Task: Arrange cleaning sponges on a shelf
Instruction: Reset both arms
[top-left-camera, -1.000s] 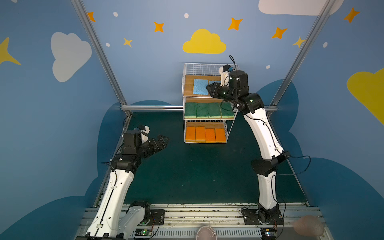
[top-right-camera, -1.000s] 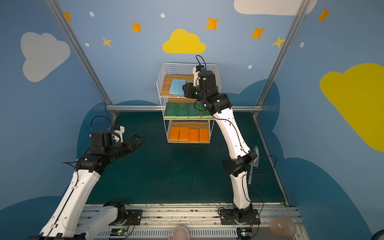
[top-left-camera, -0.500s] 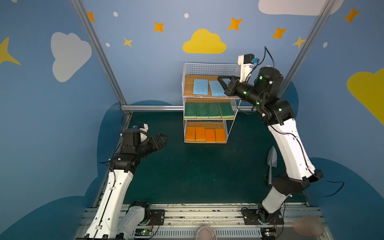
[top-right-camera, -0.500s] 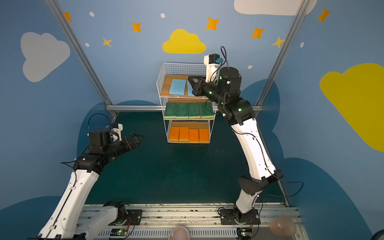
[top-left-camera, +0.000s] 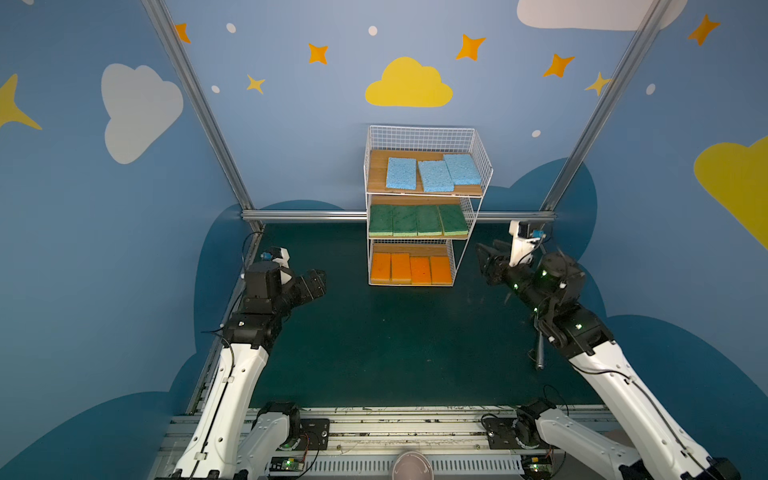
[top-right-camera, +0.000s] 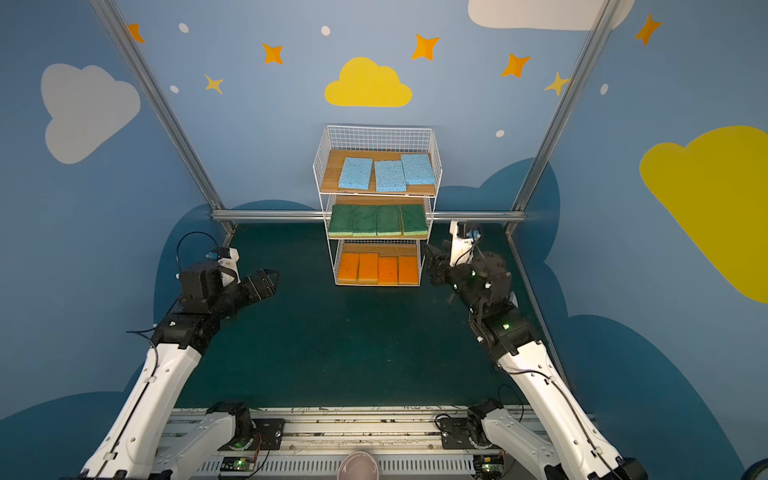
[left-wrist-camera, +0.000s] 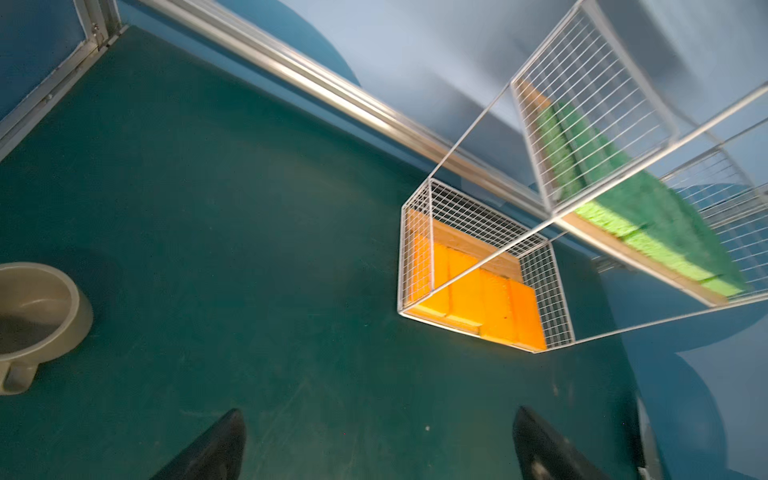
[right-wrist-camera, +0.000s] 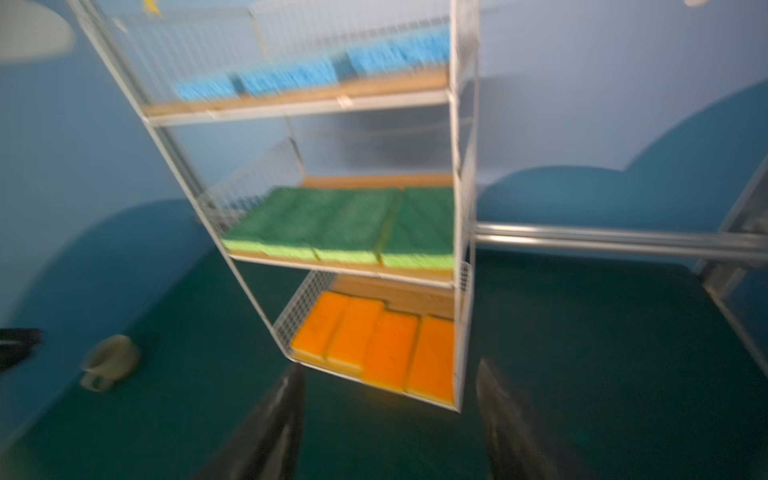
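The shelf (top-left-camera: 376, 176) (top-right-camera: 330, 174) stands at the back middle of the mat. Three light blue sponges (top-left-camera: 435, 176) (top-right-camera: 390, 174) lie on its top tier, and the right one overlaps the middle one's edge. Several dark green sponges (top-left-camera: 415, 220) (right-wrist-camera: 345, 220) fill the middle tier. Several orange sponges (top-left-camera: 409, 269) (left-wrist-camera: 490, 303) (right-wrist-camera: 374, 345) fill the bottom tier. My right gripper (top-left-camera: 486, 259) (top-right-camera: 432, 262) (right-wrist-camera: 390, 368) hovers open and empty just right of the bottom tier. My left gripper (top-left-camera: 318, 282) (top-right-camera: 268, 280) (left-wrist-camera: 378, 411) hangs open and empty over the mat, left of the shelf.
A beige cup (left-wrist-camera: 37, 316) (right-wrist-camera: 110, 359) sits on the mat left of the shelf, hidden under my left arm in both top views. Aluminium frame rails (top-left-camera: 307, 215) run along the back and sides of the dark green mat (top-left-camera: 395, 340).
My right gripper has opened and drawn back from the top tier, down to the right of the shelf. A third blue sponge now lies on the top tier. My left arm has barely shifted.
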